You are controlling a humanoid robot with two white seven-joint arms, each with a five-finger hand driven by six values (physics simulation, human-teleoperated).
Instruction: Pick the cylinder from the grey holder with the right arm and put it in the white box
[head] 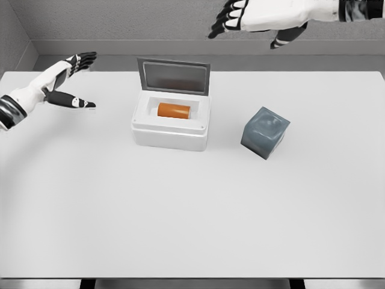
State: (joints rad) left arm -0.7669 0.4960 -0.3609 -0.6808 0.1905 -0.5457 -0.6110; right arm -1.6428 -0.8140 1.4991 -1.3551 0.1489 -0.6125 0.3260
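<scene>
orange cylinder [174,111] already lying in white box [171,123] recess, long axis left-right across view, flat on side. placing looks done; judged step: retreat. right robot hand [252,19] high above far edge of tabletop [180,211], fingers spread, holding nothing. left robot hand [69,81] open at left (idle). grey holder [265,132] tilted, right of box. next: likely nothing but withdrawing arm.
</scene>
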